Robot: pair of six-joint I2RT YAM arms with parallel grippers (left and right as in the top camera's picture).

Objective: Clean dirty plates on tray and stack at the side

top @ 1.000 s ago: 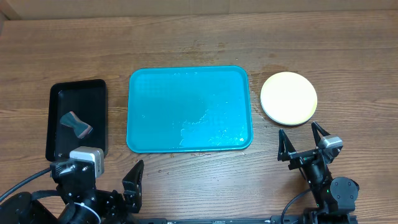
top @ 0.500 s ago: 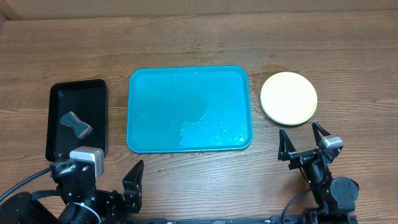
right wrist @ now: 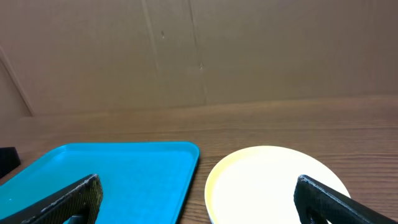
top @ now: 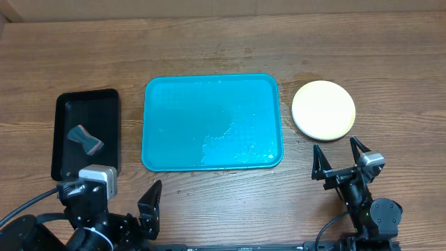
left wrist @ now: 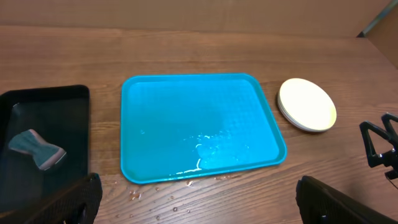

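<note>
Right tool [top: 334,145] is spread wide and empty, apart from the stack of plates [top: 323,109] just beyond it on the table [top: 390,63]. Left tool [left wrist: 198,185] is also wide open, gripping nothing, facing the wet teal tray [top: 212,122]. The plates sit just right of the teal tray, not touching it.

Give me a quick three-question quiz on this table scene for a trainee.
1. True or false: the plates lie on the tray.
2. Multiple choice: the sponge lies A) in the black tray, B) on the teal tray, C) on the plates.
3. Fill in: in the overhead view, the plates sit to the tray's ____.

Key: 1 false; 2 A; 3 right.
</note>
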